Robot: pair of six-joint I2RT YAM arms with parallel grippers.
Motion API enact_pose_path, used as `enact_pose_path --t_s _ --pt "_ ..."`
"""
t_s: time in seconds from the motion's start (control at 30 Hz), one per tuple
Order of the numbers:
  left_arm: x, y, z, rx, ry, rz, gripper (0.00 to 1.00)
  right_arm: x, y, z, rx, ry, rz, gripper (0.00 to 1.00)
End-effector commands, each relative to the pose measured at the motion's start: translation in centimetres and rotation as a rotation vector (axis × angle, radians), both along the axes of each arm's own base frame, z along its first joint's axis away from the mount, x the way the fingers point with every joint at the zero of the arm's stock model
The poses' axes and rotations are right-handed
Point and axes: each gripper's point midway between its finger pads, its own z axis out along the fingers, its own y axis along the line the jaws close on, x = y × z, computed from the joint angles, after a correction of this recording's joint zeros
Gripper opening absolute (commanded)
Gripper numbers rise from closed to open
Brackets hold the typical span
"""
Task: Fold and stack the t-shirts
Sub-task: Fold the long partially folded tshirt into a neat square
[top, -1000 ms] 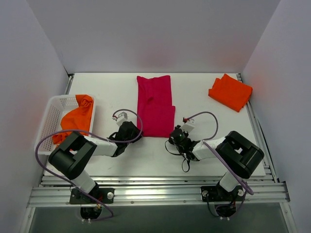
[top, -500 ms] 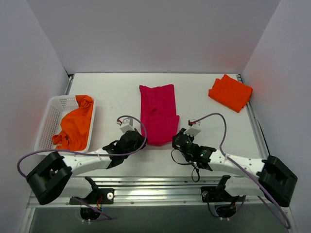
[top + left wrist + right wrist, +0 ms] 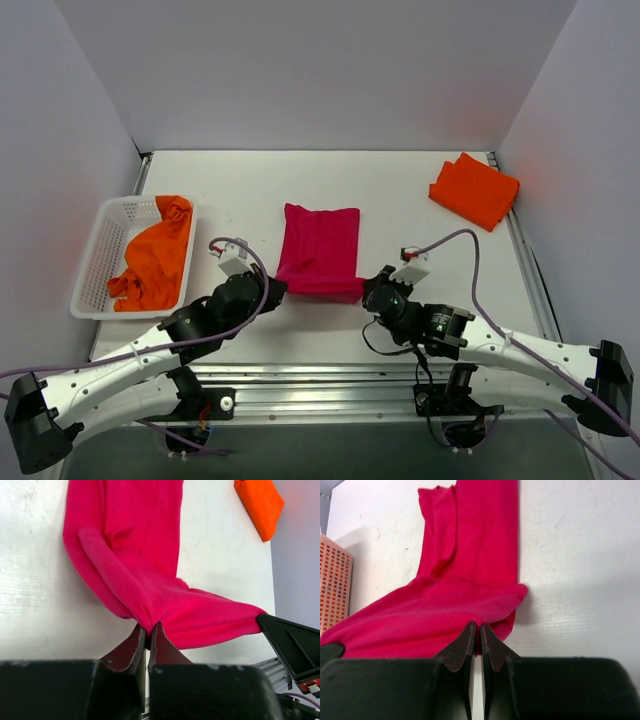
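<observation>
The crimson t-shirt [image 3: 318, 245] lies lengthwise in the middle of the table, its near hem raised off the surface. My left gripper [image 3: 272, 289] is shut on the hem's left corner [image 3: 142, 617], and the cloth hangs as a fold from its fingertips [image 3: 136, 639]. My right gripper [image 3: 366, 292] is shut on the right corner [image 3: 495, 625]. Between the two grippers the hem sags in a band. A folded orange t-shirt [image 3: 474, 188] lies at the far right, also seen in the left wrist view [image 3: 260, 502]. Another orange t-shirt [image 3: 152, 262] sits crumpled in the basket.
The white mesh basket [image 3: 95, 255] stands at the table's left edge; its side shows in the right wrist view [image 3: 332, 590]. Grey walls close in the table at the back and both sides. A metal rail [image 3: 330, 395] runs along the near edge.
Both grippers closed on the crimson shirt's near corners and lifted them. The shirt slid toward the near edge and looks shorter. Both arms stretched out lower and wider.
</observation>
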Motion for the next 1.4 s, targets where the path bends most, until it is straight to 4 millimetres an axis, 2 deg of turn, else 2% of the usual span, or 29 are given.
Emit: enact_pose_path --t_s 0.0,0.07,0.1,0.33,0.5,0.57,0.6,0.63,0.67,0.73,0.77,0.8,0.83,0.87,0.9,0.93,0.97,1.0,1.03,1.07,1.1,1.13,1.17,1.2,1.23,1.27,1.3,1.33,1.37 --pt "2.1 1.8 2.8 0.077 -0.065 0.083 0.03 2.1 -2.2 2.8 -0.129 -0.084 -0.128 0.00" --pt "2.9 1.3 3.1 0.086 -0.070 0.081 0.03 2.6 -1.9 2.9 -0.183 -0.091 -0.136 0.00" --pt "3.5 1.3 3.4 0.081 -0.074 0.082 0.02 3.1 -1.6 3.8 -0.175 -0.102 -0.143 0.00" --pt "6.9 0.9 5.7 0.036 -0.111 0.091 0.02 5.6 -1.0 3.9 -0.209 -0.100 -0.150 0.00" --pt "9.4 1.1 5.1 0.025 -0.093 0.105 0.02 7.6 -1.3 2.8 -0.227 -0.067 -0.146 0.00" --pt "11.3 1.5 4.7 0.010 -0.085 0.123 0.02 9.1 -1.8 2.8 -0.224 -0.065 -0.169 0.00" --pt "12.1 1.5 4.5 -0.001 -0.081 0.124 0.02 9.9 -1.5 1.9 -0.241 -0.048 -0.155 0.00" --pt "13.3 1.5 4.8 -0.018 -0.095 0.128 0.02 11.0 -1.3 2.1 -0.226 -0.052 -0.159 0.00" --pt "15.3 2.2 3.4 -0.009 -0.070 0.155 0.02 12.5 -2.4 1.8 -0.230 -0.043 -0.197 0.00" --pt "18.5 1.4 5.1 -0.037 -0.120 0.122 0.02 15.8 -1.9 0.5 -0.238 -0.019 -0.201 0.00" --pt "21.2 1.9 2.2 0.004 -0.075 0.142 0.02 18.2 -3.8 -0.1 -0.243 -0.005 -0.260 0.00" --pt "24.1 1.0 4.9 -0.024 -0.132 0.118 0.04 21.4 -3.4 -1.2 -0.255 0.013 -0.286 0.00" --pt "26.6 0.8 5.6 -0.012 -0.172 0.097 0.11 23.5 -3.9 -1.6 -0.260 0.033 -0.307 0.02" --pt "30.4 1.4 1.0 0.018 -0.098 0.098 0.34 26.2 -5.9 -2.0 -0.279 0.051 -0.367 0.21" --pt "34.2 -0.6 6.8 -0.036 -0.225 0.004 0.94 29.9 -5.9 -2.6 -0.324 0.077 -0.413 0.60" --pt "36.9 -1.1 0.2 0.010 -0.083 -0.016 0.94 31.9 -7.1 -2.3 -0.345 0.083 -0.468 0.74" --pt "38.9 -1.4 0.5 0.007 -0.078 -0.037 0.94 33.6 -7.7 -2.8 -0.364 0.107 -0.478 0.95" --pt "40.4 -1.0 0.4 0.022 -0.057 -0.051 0.94 33.8 -9.7 -6.6 -0.446 0.235 -0.490 1.00" --pt "41.9 -1.5 1.3 0.008 -0.035 -0.080 0.94 36.3 -9.4 -2.3 -0.390 0.166 -0.533 1.00" --pt "42.2 -1.2 2.2 -0.004 -0.039 -0.090 0.94 36.4 -9.7 -2.1 -0.405 0.171 -0.542 1.00" --pt "42.2 -1.1 2.9 -0.009 -0.047 -0.096 0.94 36.8 -9.3 0.5 -0.374 0.110 -0.543 1.00" --pt "41.7 -0.5 4.1 0.008 -0.081 -0.095 0.94 35.6 -9.6 -0.8 -0.397 0.129 -0.534 1.00" --pt "41.2 -0.4 4.4 0.014 -0.102 -0.102 0.94 35.0 -9.7 -0.3 -0.388 0.112 -0.530 1.00" --pt "40.7 -0.2 5.1 0.017 -0.134 -0.105 0.94 34.7 -9.2 2.6 -0.326 0.038 -0.526 1.00" --pt "40.2 0.5 9.4 -0.010 -0.254 -0.090 0.94 33.9 -8.9 2.5 -0.316 0.036 -0.505 1.00" --pt "39.2 1.1 6.3 -0.011 -0.201 -0.082 0.94 32.3 -8.8 0.1 -0.335 0.080 -0.475 1.00" --pt "38.8 1.5 7.0 -0.039 -0.224 -0.079 0.94 31.7 -7.4 1.4 -0.272 0.048 -0.428 1.00" --pt "38.4 2.2 9.0 -0.054 -0.272 -0.072 0.94 30.6 -5.8 0.8 -0.258 0.058 -0.380 1.00" --pt "37.8 2.5 7.9 -0.051 -0.243 -0.070 0.94 29.2 -5.2 0.5 -0.234 0.052 -0.353 1.00"
